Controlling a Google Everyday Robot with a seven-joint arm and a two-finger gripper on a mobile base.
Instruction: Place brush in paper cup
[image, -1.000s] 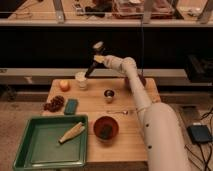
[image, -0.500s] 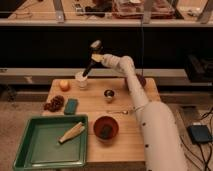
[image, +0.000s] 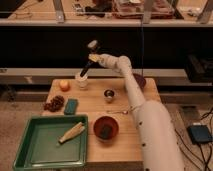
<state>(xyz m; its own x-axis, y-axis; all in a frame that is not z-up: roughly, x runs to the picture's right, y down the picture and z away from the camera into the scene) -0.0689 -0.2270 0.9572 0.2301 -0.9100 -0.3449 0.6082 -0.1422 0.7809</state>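
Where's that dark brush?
Back edge of the table, left of centre: the brush slants from the gripper down to the mouth of the paper cup, near the orange.

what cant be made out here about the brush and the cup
Camera view: whether the brush tip is in the paper cup or just over it; the rim hides it.
Camera view: the brush's top end, merged with the gripper above the cup at the table's back edge.
Camera view: the dark lump in the brown bowl, too blurred to name.
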